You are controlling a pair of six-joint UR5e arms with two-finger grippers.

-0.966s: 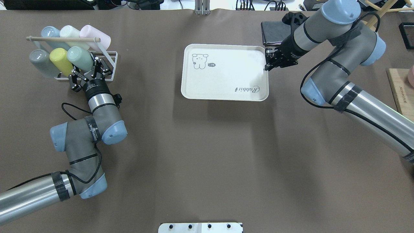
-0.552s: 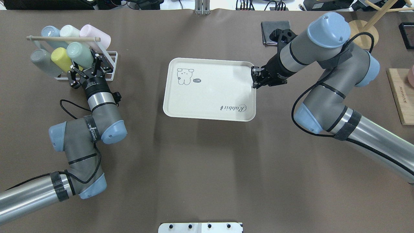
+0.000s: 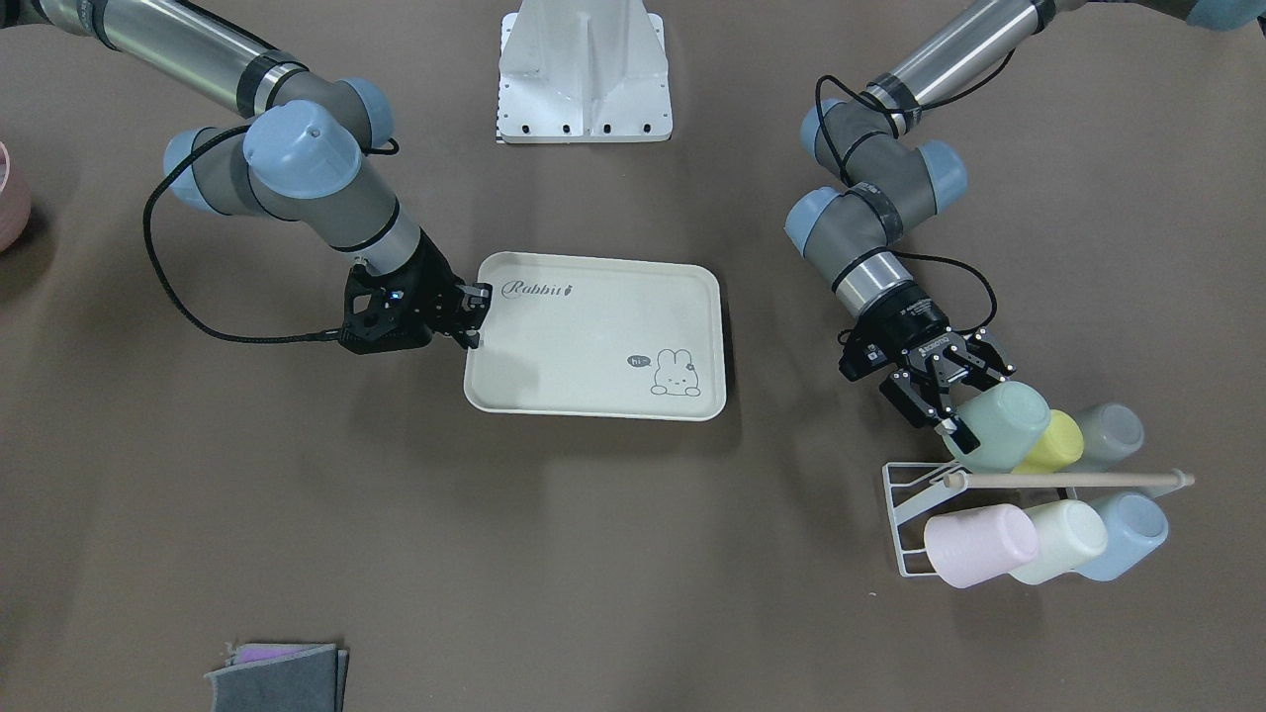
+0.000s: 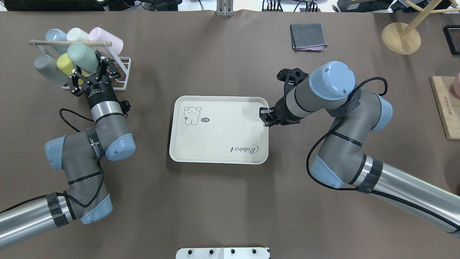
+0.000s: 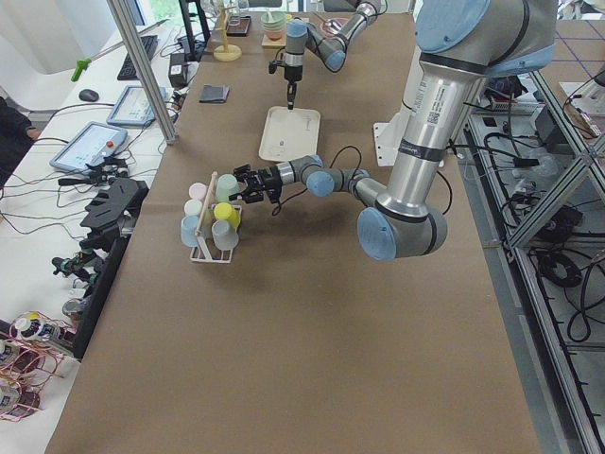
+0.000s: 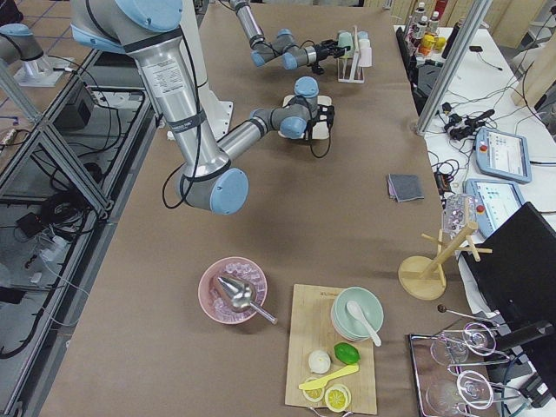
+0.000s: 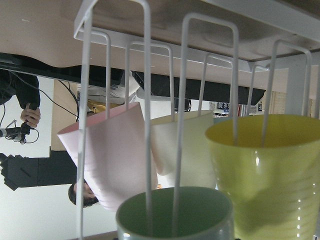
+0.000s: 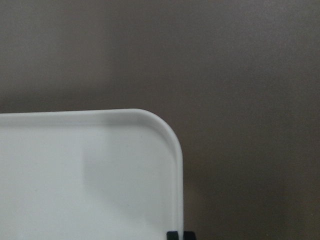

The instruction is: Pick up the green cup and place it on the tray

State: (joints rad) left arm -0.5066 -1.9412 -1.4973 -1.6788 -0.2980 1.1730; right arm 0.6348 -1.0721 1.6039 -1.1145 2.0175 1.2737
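The mint-green cup (image 4: 81, 57) lies tilted above the white wire rack (image 4: 121, 73), its mouth facing my left gripper (image 4: 90, 69), which is shut on its rim. In the left wrist view the green cup's rim (image 7: 175, 216) fills the bottom, with rack wires running into it. The cream tray (image 4: 219, 140) with the bunny drawing is held above mid-table. My right gripper (image 4: 265, 117) is shut on the rim of its right short side; the tray corner (image 8: 165, 135) shows in the right wrist view.
The rack holds yellow (image 4: 64, 62), grey, blue, cream and pink (image 4: 104, 37) cups under a wooden rod. A folded grey cloth (image 4: 308, 36) and a wooden stand (image 4: 400, 33) lie at the far right, and a cutting board (image 4: 445, 104) at the right edge.
My right gripper has carried the tray toward the robot and to the left. My left gripper has lifted the green cup a little higher over the rack.
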